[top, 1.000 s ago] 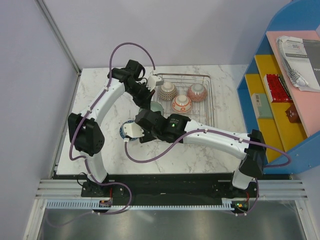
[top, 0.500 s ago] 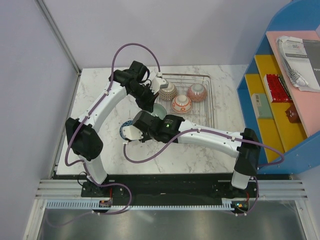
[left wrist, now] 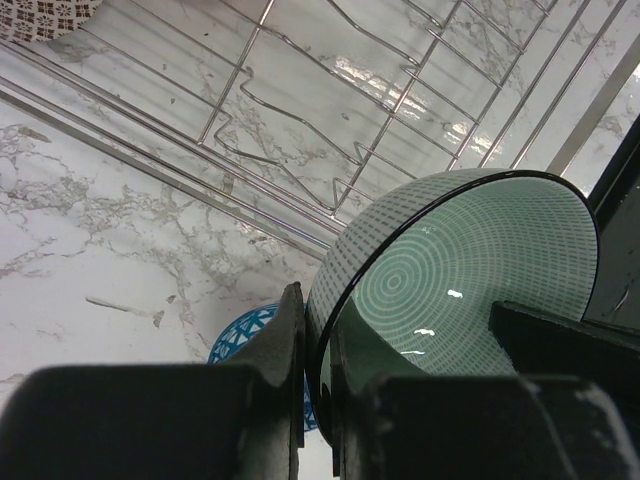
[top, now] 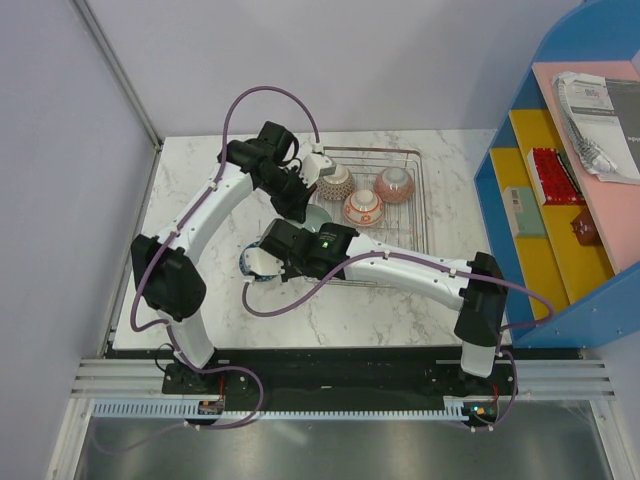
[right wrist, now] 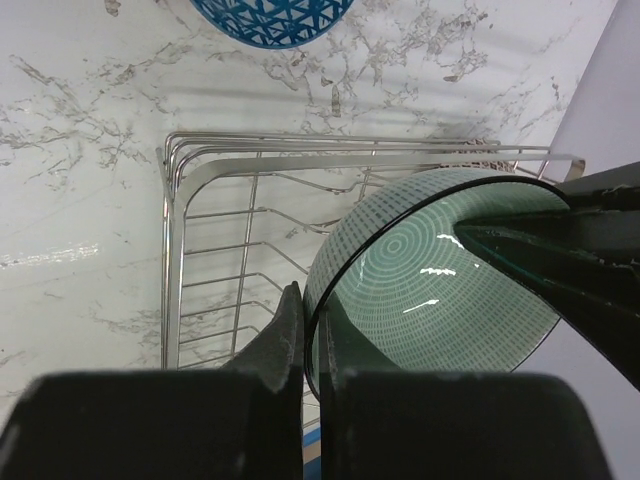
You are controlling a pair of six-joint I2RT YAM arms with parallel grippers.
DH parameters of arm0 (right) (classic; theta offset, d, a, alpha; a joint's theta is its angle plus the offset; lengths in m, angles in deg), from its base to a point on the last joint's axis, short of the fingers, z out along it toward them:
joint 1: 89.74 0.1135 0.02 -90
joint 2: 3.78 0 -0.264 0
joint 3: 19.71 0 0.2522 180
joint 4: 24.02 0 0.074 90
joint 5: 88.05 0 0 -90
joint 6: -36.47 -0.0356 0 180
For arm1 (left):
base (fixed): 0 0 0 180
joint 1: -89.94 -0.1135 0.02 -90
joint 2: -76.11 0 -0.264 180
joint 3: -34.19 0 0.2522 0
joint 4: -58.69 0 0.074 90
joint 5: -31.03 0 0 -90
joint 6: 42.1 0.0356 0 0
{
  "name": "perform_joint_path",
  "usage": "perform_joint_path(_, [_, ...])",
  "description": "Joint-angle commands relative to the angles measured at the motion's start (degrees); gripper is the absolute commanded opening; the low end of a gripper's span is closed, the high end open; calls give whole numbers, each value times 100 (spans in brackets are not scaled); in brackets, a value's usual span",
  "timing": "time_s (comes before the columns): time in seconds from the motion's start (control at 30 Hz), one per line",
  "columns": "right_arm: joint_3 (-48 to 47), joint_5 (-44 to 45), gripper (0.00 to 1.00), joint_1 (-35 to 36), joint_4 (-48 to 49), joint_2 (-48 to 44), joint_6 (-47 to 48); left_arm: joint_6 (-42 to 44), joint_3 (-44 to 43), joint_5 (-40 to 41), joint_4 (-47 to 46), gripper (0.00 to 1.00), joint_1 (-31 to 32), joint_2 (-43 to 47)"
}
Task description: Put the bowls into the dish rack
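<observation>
The left pincer (left wrist: pixel 312 320) is clamped narrow on the rim of a green bowl (left wrist: pixel 450 270), one finger outside the wall and one inside; the right pincer (right wrist: pixel 308 315) grips the same rim in the same way at another spot, so the bowl hangs between the two, tipped up on edge.

The green bowl is pale green inside with fine concentric rings closing on the centre; its outer wall is whitish with close rows of small dark marks; a thin dark line edges the rim; highlights show a glossy glaze.

Ahead of and below the left pincer lies the rack (left wrist: pixel 300 100), silver wire with bent tines, standing on the white marbled counter (left wrist: pixel 90 250); the held bowl is over the rack's near edge and does not touch it as far as can be seen. Just beside the left pincer's outer finger, lower down on the counter, sits a blue bowl (left wrist: pixel 245 335) with a lattice pattern; the same blue bowl lies well ahead of the right pincer, outside the rack's rim.

From above, three bowls lie upside down in the rack beyond both pincers, pale ringed bases up: a brown-patterned cream bowl (top: pixel 335 180), a red bowl (top: pixel 395 183) and an orange bowl (top: pixel 362 206), close together.
</observation>
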Motion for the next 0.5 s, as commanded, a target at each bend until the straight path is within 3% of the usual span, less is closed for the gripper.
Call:
perform_joint_path(0.0, [-247,201,0,-27,-180,79,206,52,39,-238,246,2,55,252])
perform_joint_path(0.13, [-352,105,0,-27,-163,26,144,-1,136,-238,150,5,55,252])
perform_joint_path(0.23, [-431,104,0,-27,-172,18,118,-36,215,-230,79,44,55,252])
perform_joint_path(0.33, [-423,113,0,-18,-163,18,92,-71,268,-282,0,68,55,278])
perform_joint_path(0.47, [-379,70,0,-36,-128,26,21,-124,251,-353,-70,84,55,314])
